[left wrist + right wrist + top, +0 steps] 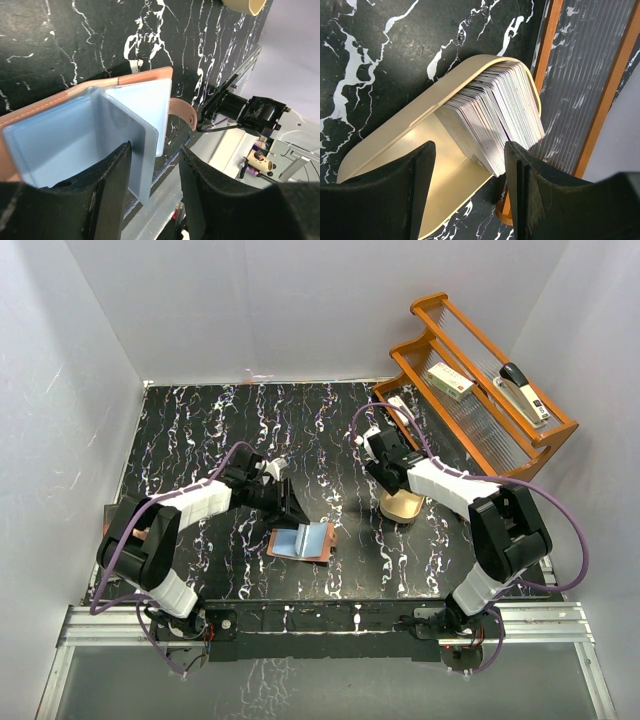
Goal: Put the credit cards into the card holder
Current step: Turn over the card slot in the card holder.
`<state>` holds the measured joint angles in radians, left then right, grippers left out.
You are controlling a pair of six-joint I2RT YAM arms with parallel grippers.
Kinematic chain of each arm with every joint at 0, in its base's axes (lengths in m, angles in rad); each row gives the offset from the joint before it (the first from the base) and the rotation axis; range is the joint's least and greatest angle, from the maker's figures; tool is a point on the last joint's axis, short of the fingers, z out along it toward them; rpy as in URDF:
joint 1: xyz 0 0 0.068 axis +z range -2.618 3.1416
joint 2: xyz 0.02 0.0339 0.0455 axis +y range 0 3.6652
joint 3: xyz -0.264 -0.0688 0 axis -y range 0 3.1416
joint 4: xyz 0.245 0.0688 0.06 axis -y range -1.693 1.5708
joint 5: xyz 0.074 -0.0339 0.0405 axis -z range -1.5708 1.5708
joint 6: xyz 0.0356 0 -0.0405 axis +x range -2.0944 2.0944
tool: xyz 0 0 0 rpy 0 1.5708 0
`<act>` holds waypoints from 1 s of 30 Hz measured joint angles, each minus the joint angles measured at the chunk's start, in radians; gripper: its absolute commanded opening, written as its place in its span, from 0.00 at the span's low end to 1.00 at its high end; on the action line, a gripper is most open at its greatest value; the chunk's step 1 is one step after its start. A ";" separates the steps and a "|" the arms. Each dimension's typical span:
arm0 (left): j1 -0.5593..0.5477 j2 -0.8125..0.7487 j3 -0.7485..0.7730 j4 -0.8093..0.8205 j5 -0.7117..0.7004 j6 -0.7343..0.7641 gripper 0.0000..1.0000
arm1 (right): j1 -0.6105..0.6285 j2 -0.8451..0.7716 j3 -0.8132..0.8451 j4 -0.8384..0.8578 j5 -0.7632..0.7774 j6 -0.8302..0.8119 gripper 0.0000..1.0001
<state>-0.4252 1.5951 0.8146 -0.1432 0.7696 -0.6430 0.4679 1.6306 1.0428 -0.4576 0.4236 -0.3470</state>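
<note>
The card holder (pixel 300 540) lies open on the black marbled table, reddish-brown leather (pixel 145 76) outside and clear bluish pockets inside. One pocket leaf (pixel 125 135) stands up beside the left finger of my left gripper (pixel 155 147), which is open just above the holder (pixel 290 508) and grips nothing. The snap tab (pixel 182 107) sticks out to the right, toward the dish. The credit cards (pixel 505 110) stand as a thick stack on edge in a tan oval dish (pixel 395 125). My right gripper (pixel 470 145) hangs open over the stack's near end, right finger close to the cards.
A wooden rack (pixel 490 410) stands at the back right with a stapler (pixel 525 390) and a small box (pixel 450 380) in it; its frame (pixel 547 45) runs right beside the dish (pixel 405 508). The metal rail (pixel 210 150) lies just past the holder.
</note>
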 measured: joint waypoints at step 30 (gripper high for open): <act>-0.091 0.064 -0.031 0.202 -0.027 -0.144 0.48 | -0.008 -0.013 -0.040 0.049 0.045 -0.084 0.51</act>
<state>-0.5163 1.6592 0.7841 0.0589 0.7422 -0.7872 0.4595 1.6176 1.0023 -0.4088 0.4690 -0.4313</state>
